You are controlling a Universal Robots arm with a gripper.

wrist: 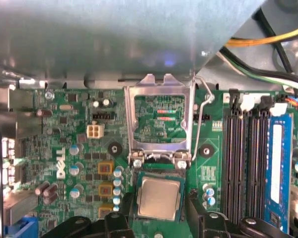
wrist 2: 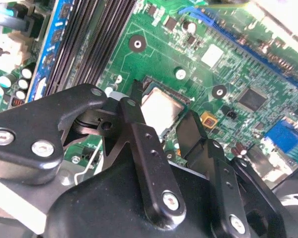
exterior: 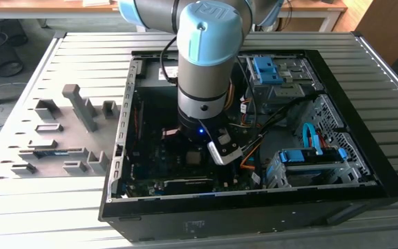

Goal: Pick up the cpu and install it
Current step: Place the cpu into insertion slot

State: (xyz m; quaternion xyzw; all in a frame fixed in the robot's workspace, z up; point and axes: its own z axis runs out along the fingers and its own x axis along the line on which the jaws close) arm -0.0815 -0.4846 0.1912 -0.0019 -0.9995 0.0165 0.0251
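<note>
- Ext. view: grey-and-blue robot arm (exterior: 202, 62) reaches down into an open black PC case (exterior: 365, 174) lying on a slatted metal table (exterior: 60, 218). Arm's wrist hangs right over the dark sq. CPU socket (exterior: 194, 152) on the green motherboard (exterior: 151, 155).
- The cpu (exterior: 194, 158), a small flat silver-grey sq. chip, lies on that socket.
- Grey moulded fixture tray (exterior: 19, 135) sits outside the case, well apart from the socket, toward the exterior view's left.
- 2nd wrist view: black two-finger gripper (wrist 2: 163, 106) is just above the socket, fingers (wrist 2: 134, 124) spread wider than the chip, one on each side, clamping nothing.
- Cpu lies on the socket, metal top showing between the fingers.
- Black memory slots (wrist 2: 89, 39) run near one side of the socket; a long blue expansion slot (wrist 2: 248, 44) lies further off on another side.
- 1st wrist view: hinged silver metal load frame (wrist: 161, 121) is swung open at the socket's edge, its wire lever (wrist: 201, 114) raised beside it.
- Cpu rests slightly twisted on the socket, uncovered, apart from both fingers.
- Memory slots run alongside the socket.
</note>
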